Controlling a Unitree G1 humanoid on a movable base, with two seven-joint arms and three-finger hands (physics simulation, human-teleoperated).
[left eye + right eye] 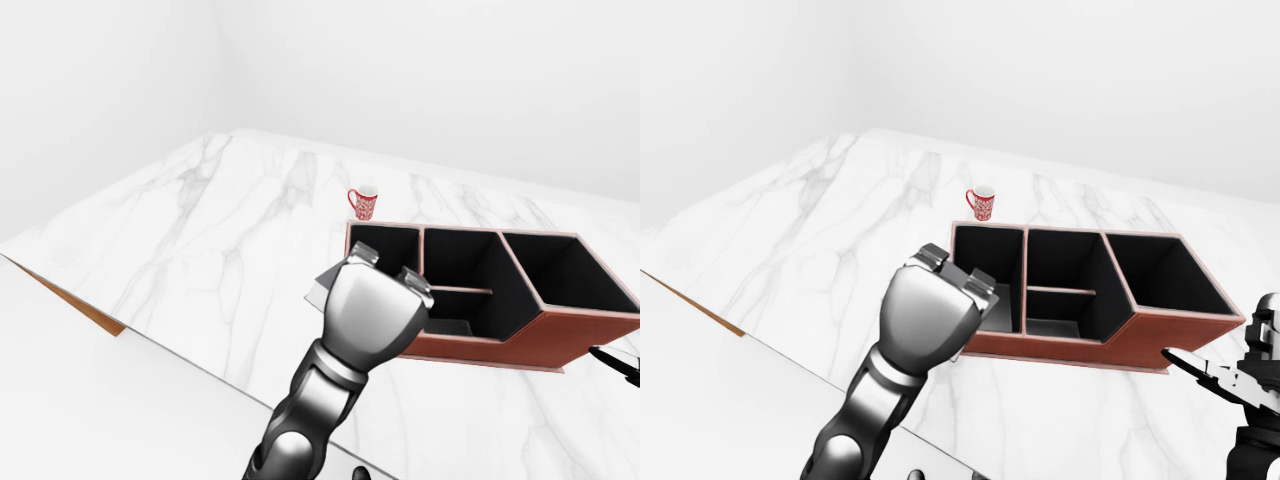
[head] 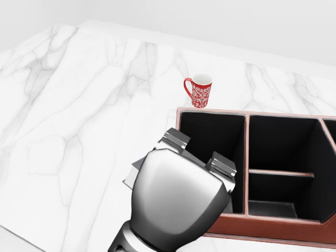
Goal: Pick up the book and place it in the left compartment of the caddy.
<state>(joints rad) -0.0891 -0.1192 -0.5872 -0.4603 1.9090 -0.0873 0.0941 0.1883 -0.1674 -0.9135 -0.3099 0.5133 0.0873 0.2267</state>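
Head view puts the chrome left hand (image 2: 181, 181), apparently gripping a thin grey book (image 2: 132, 176) peeking beside it, just short of the brown leather caddy (image 2: 247, 223); next, lower it into the left compartment (image 2: 218, 134) beyond the fingers.

This is a bare simulated room dressed like a kitchen or home counter, not a real lived-in place. A broad white marble surface (image 1: 200, 240) with grey veining fills most of the views, and its cut edge shows a wood-coloured underside at the left. Plain white walls (image 1: 400, 70) rise at the far side, with no window or fittings. A red patterned mug (image 2: 199, 90) stands far on the surface, just beyond a reddish-brown leather caddy (image 1: 1090, 345) with black-lined compartments, which suggests a household or desk setting.
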